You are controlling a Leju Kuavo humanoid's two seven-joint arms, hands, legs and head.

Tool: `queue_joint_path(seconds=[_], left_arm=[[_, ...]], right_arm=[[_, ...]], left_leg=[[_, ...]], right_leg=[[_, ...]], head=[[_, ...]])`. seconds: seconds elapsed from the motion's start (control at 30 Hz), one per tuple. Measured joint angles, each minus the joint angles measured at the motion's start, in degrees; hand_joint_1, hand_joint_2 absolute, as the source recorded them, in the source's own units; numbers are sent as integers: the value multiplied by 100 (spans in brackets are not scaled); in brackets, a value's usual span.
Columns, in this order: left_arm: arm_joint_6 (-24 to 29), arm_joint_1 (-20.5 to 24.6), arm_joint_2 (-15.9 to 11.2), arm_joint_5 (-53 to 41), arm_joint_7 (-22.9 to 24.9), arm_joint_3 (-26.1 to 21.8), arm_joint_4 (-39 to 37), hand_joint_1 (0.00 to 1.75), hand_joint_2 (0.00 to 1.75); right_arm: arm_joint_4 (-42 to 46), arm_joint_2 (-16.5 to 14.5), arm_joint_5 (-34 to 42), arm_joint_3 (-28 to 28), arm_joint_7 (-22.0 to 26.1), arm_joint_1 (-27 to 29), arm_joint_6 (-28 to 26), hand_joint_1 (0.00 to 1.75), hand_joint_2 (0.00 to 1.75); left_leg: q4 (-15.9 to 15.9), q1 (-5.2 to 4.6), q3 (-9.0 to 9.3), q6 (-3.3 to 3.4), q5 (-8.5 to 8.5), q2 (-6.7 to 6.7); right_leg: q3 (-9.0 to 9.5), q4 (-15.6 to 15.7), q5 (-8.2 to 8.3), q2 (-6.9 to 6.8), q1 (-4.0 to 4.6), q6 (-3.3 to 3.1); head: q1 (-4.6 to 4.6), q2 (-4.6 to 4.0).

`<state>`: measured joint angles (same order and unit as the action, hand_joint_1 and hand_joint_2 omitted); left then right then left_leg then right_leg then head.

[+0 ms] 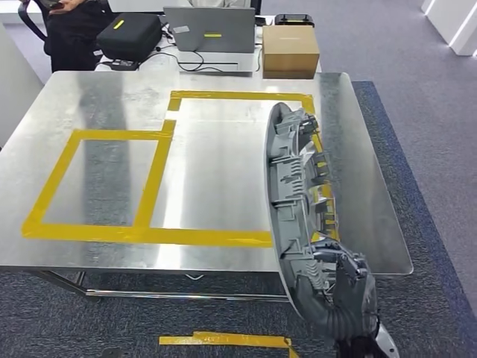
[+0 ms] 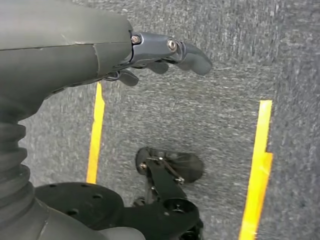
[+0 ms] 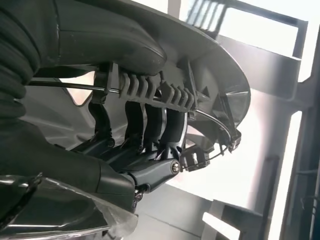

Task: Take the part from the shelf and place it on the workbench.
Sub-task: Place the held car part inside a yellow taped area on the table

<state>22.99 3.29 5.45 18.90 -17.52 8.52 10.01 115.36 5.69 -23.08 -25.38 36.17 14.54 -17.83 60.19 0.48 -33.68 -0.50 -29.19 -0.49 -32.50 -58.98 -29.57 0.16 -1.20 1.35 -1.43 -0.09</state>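
Right hand (image 1: 349, 294) at table's near right corner, fingers (image 3: 151, 122) wrapped around the round grey part (image 1: 297, 186), held on edge over the workbench (image 1: 112, 97) beside yellow tape outlines (image 1: 152, 183). Left hand (image 2: 158, 52) hangs over carpet, fingers released. Laptop (image 1: 211, 30) and cardboard box (image 1: 290, 48) beyond.

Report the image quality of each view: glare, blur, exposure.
Head view: sharp; the shiny metal workbench shows soft reflections, and the round grey ribbed plastic part in the right hand stays crisp. Left wrist view: grey carpet smeared by motion blur beyond the left hand. Right wrist view: the background is blown out white, leaving the part dark.
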Motion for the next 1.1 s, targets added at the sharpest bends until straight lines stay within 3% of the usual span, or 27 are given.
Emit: queue_joint_path(seconds=[0.07,0.13,0.23,0.27,0.3,0.33,0.43,0.5,0.57,0.63,0.67,0.73,0.77,0.8,0.83,0.87,0.93,1.0,1.1], left_arm=[[-22,-3,7,-25,-1,0,0,0,175],[-40,5,13,-49,-1,-1,0,0,175],[-72,14,18,-89,-1,-2,0,0,175],[-81,10,23,-97,-1,-2,0,0,175],[-90,6,28,-104,-1,-2,0,0,175],[-97,3,32,-111,0,-2,0,0,175],[-129,10,43,-146,2,-2,0,0,175],[-145,19,49,-163,3,-2,0,0,175],[-153,19,51,-171,5,-2,0,0,175],[-157,18,49,-174,6,-2,0,0,175],[-157,20,47,-176,6,-2,0,0,175],[-160,15,45,-195,11,-2,0,0,175],[-166,10,44,-209,17,-2,0,0,175],[-173,4,43,-230,26,-1,0,0,175],[-182,1,43,-251,34,3,0,0,175],[-192,4,40,-280,43,8,0,0,175],[-207,19,34,-343,60,20,0,0,175],[-219,43,31,-398,82,35,0,0,175],[-237,65,26,-459,105,66,0,0,175]], right_arm=[[-193,11,-288,339,-229,-120,48,175,175],[-488,45,-617,727,-460,-268,9,175,175],[-1010,107,-959,1237,-739,-531,-88,175,175],[-1183,127,-1023,1379,-809,-596,-108,175,175],[-1341,151,-1073,1503,-874,-652,-120,175,175],[-1502,176,-1121,1614,-949,-715,-126,175,175],[-2045,260,-1225,1920,-1190,-998,-120,175,175],[-2444,324,-1252,2143,-1253,-1214,-97,175,175],[-2749,380,-1259,2310,-1259,-1343,-72,175,175],[-2944,409,-1270,2387,-1259,-1412,-61,175,175],[-3018,412,-1289,2408,-1267,-1440,-62,175,175],[-3166,412,-1354,2441,-1312,-1492,-61,175,175],[-3253,412,-1400,2455,-1339,-1522,-55,175,175],[-3351,412,-1449,2466,-1356,-1565,-43,175,175],[-3458,412,-1505,2472,-1361,-1626,-28,175,175],[-3561,411,-1577,2470,-1356,-1700,-7,175,175],[-3741,410,-1759,2426,-1347,-1882,37,175,175],[-3872,403,-1962,2318,-1352,-2069,70,175,175],[-3959,338,-2221,2037,-1369,-2289,54,175,175]], left_leg=[[-41,-3,1,96,69,3],[-93,12,14,179,121,8],[-118,1,6,240,148,13],[-117,-9,3,247,149,14],[-117,-19,3,252,149,12],[-115,-26,7,253,149,11],[-105,-52,15,242,149,9],[-100,-66,-4,197,166,11],[-105,-62,-18,136,185,11],[12,-54,-61,75,83,13],[219,-47,-145,43,-58,13],[926,-28,-442,-7,-427,15],[1258,-20,-585,-23,-553,15],[1435,-16,-657,-32,-575,15],[1389,-13,-627,-32,-482,15],[1121,-11,-497,-23,-297,16],[350,-16,-139,14,63,17],[-70,-32,30,62,163,17],[-150,-32,26,152,176,14]], right_leg=[[-6,24,-3,1,2,80],[-77,-106,-120,-4,-4,137],[-522,-1058,-600,-10,-3,177],[-663,-1357,-694,-10,0,183],[-720,-1474,-684,-9,3,181],[-666,-1363,-565,-9,7,170],[-120,-272,-69,-10,23,100],[66,86,-2,-7,47,62],[81,118,24,-6,54,21],[91,154,61,-17,29,-35],[97,172,76,-25,13,-58],[92,173,81,-38,8,-75],[89,172,81,-42,8,-76],[87,170,81,-43,8,-76],[86,166,81,-40,7,-75],[90,162,80,-37,7,-73],[87,144,72,-27,20,-53],[50,128,79,-16,38,-1],[12,139,93,-13,37,92]], head=[[-3,0],[-24,0],[-48,0],[-47,0],[-48,0],[-49,0],[-44,0],[-40,0],[-41,0],[-30,0],[-21,0],[-8,0],[-10,0],[-10,0],[-9,0],[-9,0],[-8,0],[-16,0],[-18,1]])
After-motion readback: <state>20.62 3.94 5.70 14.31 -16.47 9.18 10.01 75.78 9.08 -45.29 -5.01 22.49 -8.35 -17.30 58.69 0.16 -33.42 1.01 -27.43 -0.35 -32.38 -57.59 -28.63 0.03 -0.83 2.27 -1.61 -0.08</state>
